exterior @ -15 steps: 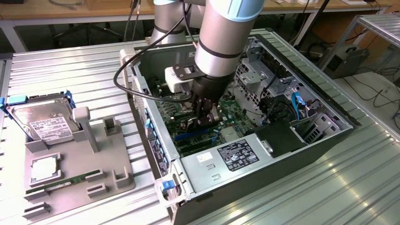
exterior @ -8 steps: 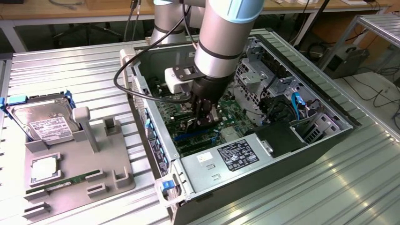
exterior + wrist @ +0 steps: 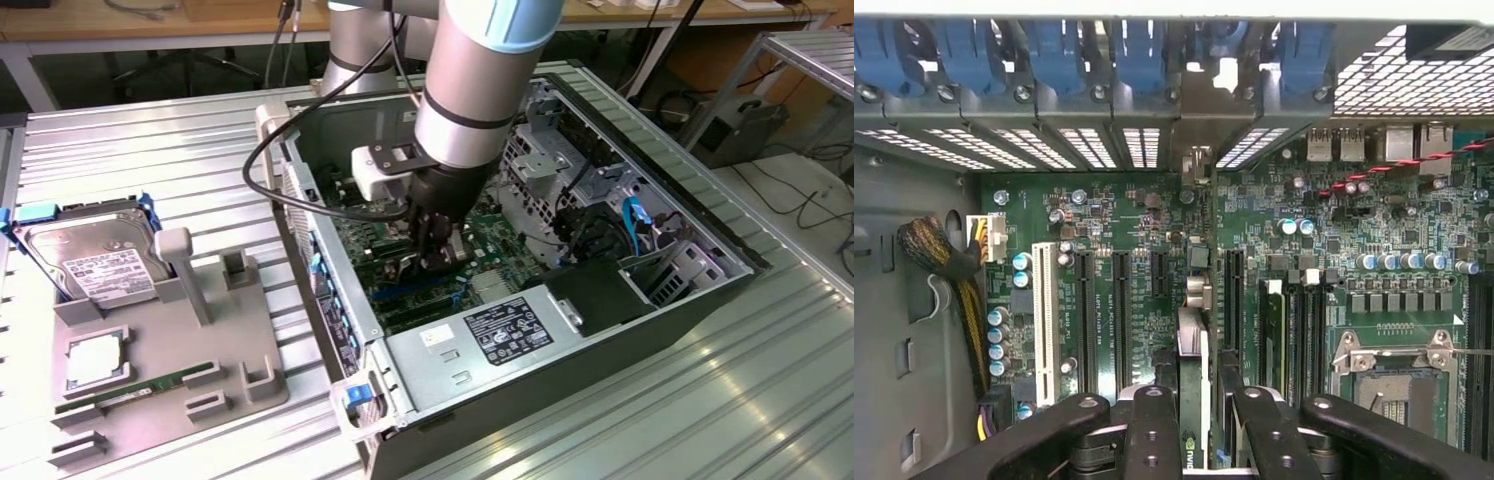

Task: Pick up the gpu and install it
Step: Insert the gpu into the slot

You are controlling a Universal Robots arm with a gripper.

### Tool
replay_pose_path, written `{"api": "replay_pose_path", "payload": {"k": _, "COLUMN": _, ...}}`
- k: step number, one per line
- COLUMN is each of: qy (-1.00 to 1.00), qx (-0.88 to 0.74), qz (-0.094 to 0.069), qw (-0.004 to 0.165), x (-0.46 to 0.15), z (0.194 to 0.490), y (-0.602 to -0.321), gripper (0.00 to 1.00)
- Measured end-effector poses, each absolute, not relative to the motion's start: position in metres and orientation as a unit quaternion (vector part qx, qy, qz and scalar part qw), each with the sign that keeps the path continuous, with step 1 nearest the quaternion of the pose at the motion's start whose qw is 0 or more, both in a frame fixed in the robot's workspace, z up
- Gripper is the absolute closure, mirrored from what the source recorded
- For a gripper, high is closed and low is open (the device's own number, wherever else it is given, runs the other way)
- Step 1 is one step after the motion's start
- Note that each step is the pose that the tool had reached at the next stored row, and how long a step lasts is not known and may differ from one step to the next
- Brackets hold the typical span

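Install step: gpu [image 3: 1192, 395] was held clamped edge-on in gripper [image 3: 1194, 425], just above motherboard [image 3: 1354, 250] slot. Alignment over slot was needed before pressing.

Grey arm [image 3: 467, 90], blue cap, black fingers [image 3: 1154, 430]

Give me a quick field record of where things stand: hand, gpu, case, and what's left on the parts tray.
hand: down inside the open computer case, above the motherboard
grip: closed on the gpu, held edge-on between the fingers
gpu position: over the motherboard's expansion slots, in line with the rear bracket openings; whether it is seated cannot be told
parts tray: at the exterior view's left, holding the hard drive upright and a green memory stick lying flat
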State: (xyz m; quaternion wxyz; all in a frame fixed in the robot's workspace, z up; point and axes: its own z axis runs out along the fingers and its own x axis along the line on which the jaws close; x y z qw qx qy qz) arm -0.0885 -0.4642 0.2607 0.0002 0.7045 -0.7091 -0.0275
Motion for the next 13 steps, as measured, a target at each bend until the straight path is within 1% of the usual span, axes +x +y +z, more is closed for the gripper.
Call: {"api": "replay_pose_path", "payload": {"k": 13, "qy": -0.709, "qx": 0.704, "qz": -0.036, "qw": 0.008, "x": -0.0884, "z": 0.2542, "y": -0.4642, "gripper": 0.74}}
